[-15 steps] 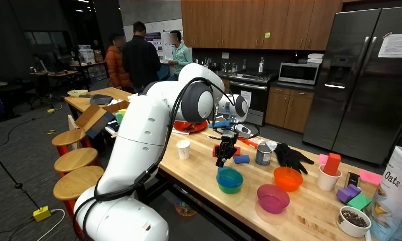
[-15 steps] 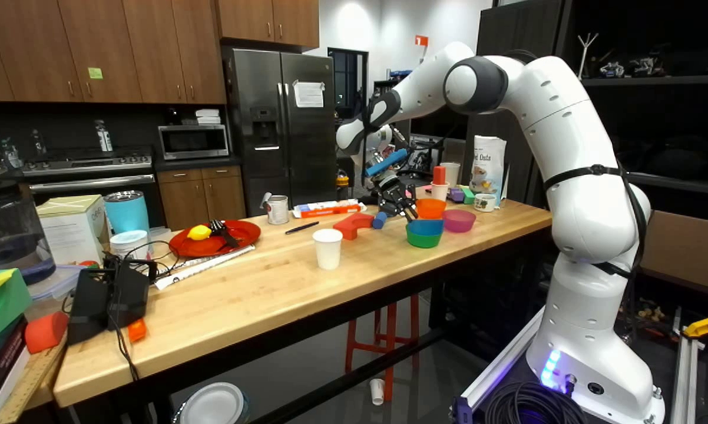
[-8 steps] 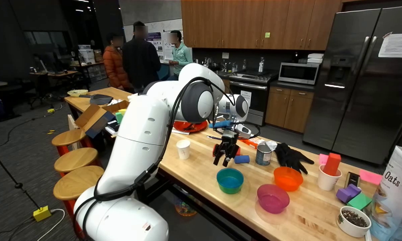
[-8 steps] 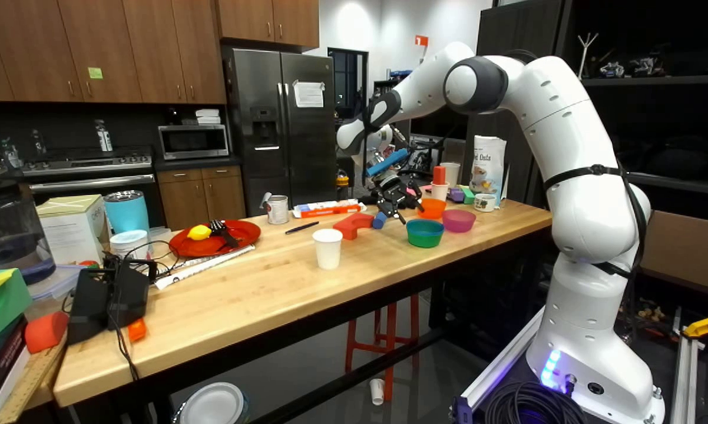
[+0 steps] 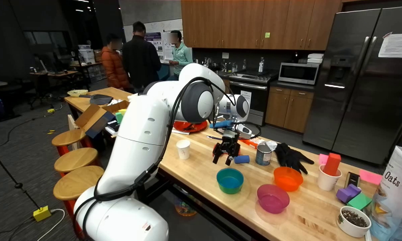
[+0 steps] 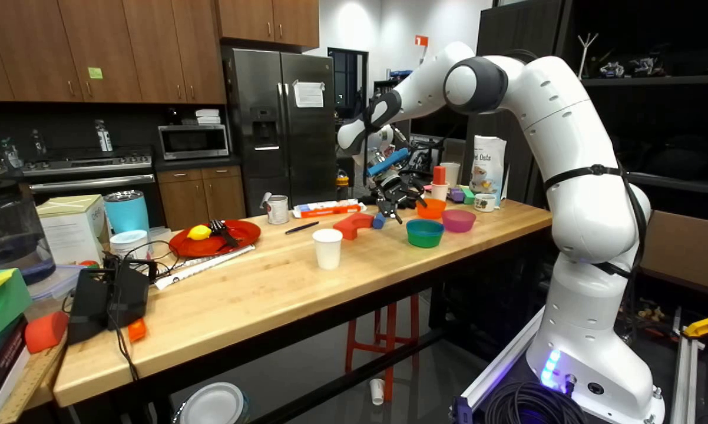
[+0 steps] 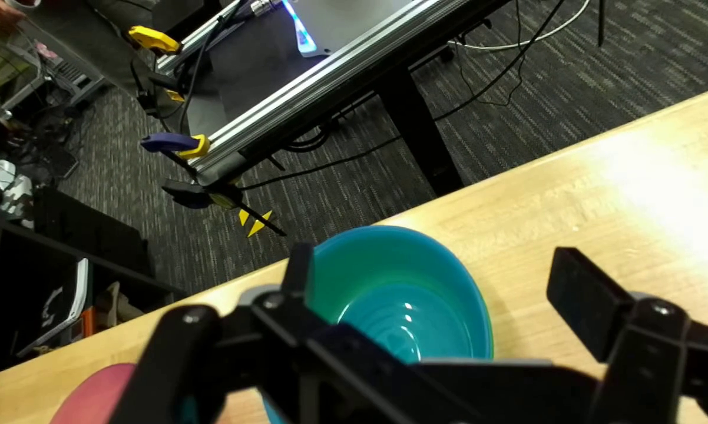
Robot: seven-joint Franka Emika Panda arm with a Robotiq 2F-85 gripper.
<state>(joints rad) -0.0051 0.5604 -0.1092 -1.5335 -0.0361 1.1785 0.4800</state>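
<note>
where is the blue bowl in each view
In an exterior view: blue bowl, right of centre, lower half, below the claw.
In an exterior view: blue bowl, right of centre, just below mid-height.
Wrist view: blue bowl, right of centre, partly behind the claw.
Shared landmark: pink bowl, to its right in both exterior views, lower left in wrist view.

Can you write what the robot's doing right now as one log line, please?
gripper: open, holding nothing | close by: blue bowl nested in green bowl | beside them: pink bowl, orange bowl
</note>
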